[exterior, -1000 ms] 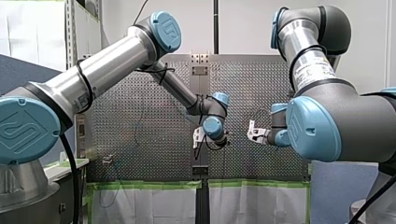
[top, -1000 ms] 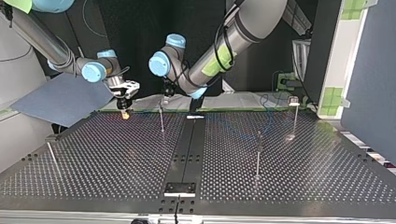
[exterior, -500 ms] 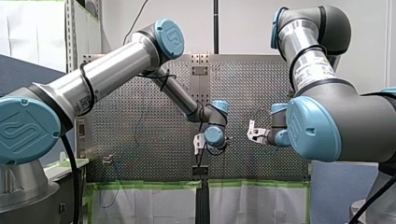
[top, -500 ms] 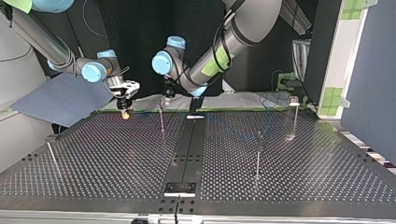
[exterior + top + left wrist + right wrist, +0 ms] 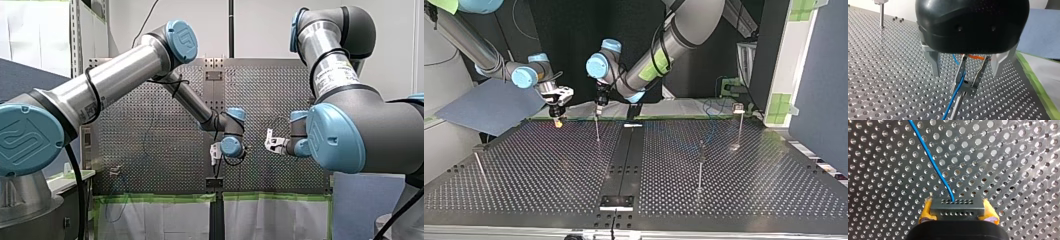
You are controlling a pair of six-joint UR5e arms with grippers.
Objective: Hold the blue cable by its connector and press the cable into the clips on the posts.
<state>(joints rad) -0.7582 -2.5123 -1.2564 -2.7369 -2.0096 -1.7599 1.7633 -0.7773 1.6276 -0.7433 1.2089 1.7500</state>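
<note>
My left gripper is hanging directly over the clip, with its metal fingers spread wide, one on each side of the clip and touching neither of its arms. The blue cable is running through the clip's open V and lying against one arm. I cannot tell whether it is sitting at the bottom. My right gripper is clamping the black connector between its yellow pads, a little apart from the clip toward the top view's left. From there the cable is leaving in a soft curve over the perforated table. As I judge it, the step in hand is seating the cable in this clip. To do it well, the left gripper should be coming straight down, centred on the clip. The push should be landing on the cable just beside the clip and not on its thin arms. Meanwhile the right gripper should be holding the connector level with the clip's mouth and drawing only lightly along the slot, so the cable is neither riding up nor slipping out sideways. A hard pull risks bending the slim post under the clip.
</note>
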